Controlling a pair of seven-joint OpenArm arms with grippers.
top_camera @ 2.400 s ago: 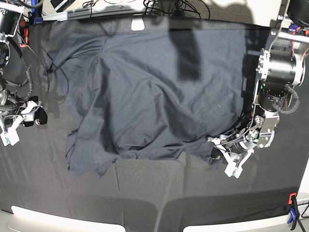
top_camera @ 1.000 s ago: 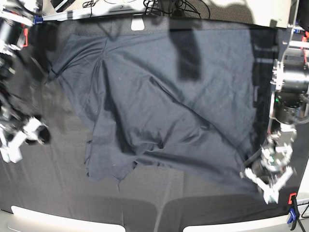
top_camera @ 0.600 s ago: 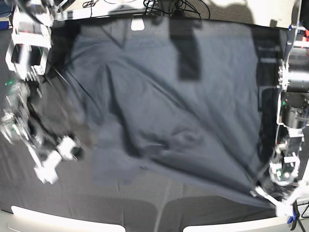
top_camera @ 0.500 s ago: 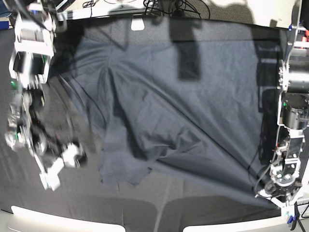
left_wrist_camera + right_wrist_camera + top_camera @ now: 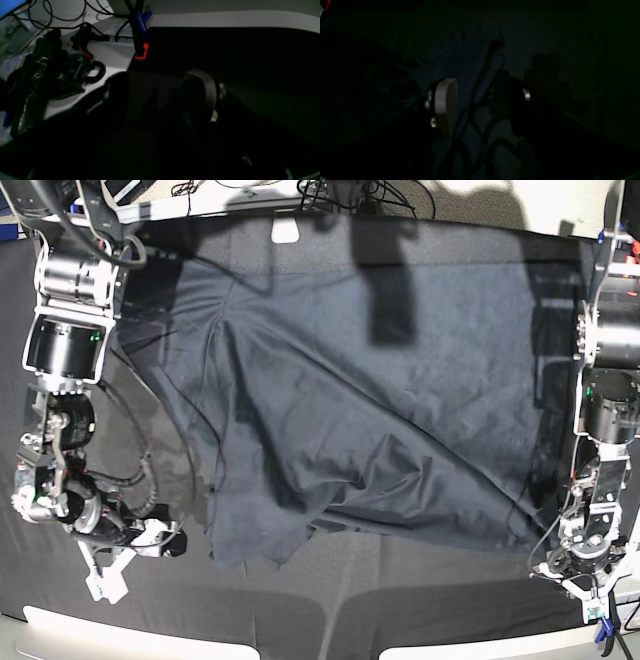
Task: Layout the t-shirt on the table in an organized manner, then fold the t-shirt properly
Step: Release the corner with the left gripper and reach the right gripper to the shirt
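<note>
The t-shirt lies spread over most of the table, its far half fairly smooth, but a ridge of wrinkles crosses the near half and the near hem is ragged and bunched toward the right arm's side. The left end effector sits at the table's near corner beside the shirt's edge, fingers apart and empty; the right end effector hovers beside the bunched corner, fingers also apart. Laying out looks partly done, that corner needs pulling flat, and no fold has been made.
</note>
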